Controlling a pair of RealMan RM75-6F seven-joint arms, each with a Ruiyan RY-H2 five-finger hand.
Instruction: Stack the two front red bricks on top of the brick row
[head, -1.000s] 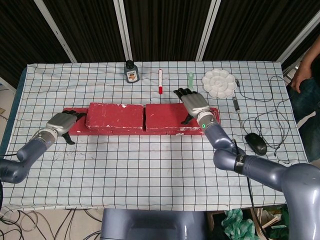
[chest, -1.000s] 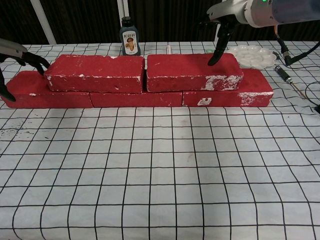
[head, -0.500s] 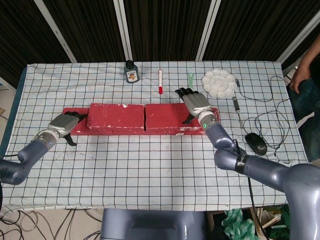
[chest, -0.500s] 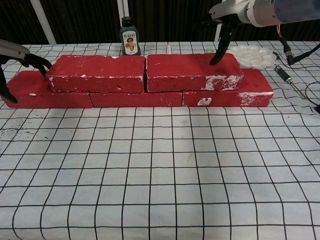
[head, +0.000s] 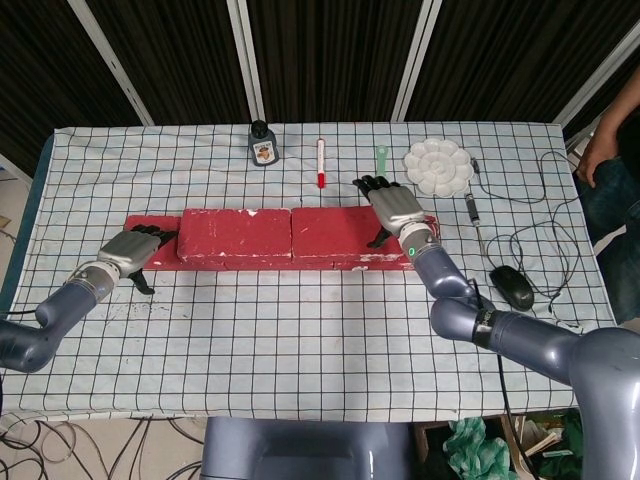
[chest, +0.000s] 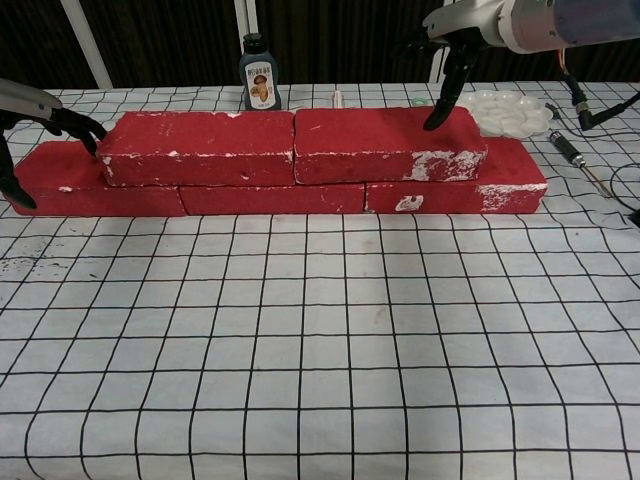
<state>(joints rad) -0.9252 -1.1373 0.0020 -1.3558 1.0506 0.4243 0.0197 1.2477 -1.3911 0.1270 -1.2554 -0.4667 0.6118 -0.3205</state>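
Two red bricks lie end to end on top of the red brick row (chest: 270, 198): the left top brick (head: 235, 232) (chest: 200, 148) and the right top brick (head: 340, 230) (chest: 385, 143). Their inner ends touch. My left hand (head: 130, 250) (chest: 35, 108) sits at the row's left end, fingers spread, with fingertips (chest: 88, 128) against the left top brick's outer end. My right hand (head: 395, 208) (chest: 455, 40) lies over the right top brick's right end, and one fingertip (chest: 432, 122) hovers above its top. Neither hand holds anything.
Behind the bricks stand a dark ink bottle (head: 262, 144), a red pen (head: 321, 162), a green item (head: 381, 160) and a white palette (head: 438, 166). A pen tool (head: 470, 205), a mouse (head: 513, 287) and cables lie at the right. A person (head: 615, 150) is at the right edge.
The left top brick has slid a little to the right, closing the gap to the right top brick. My left hand followed it; the right hand barely moved.
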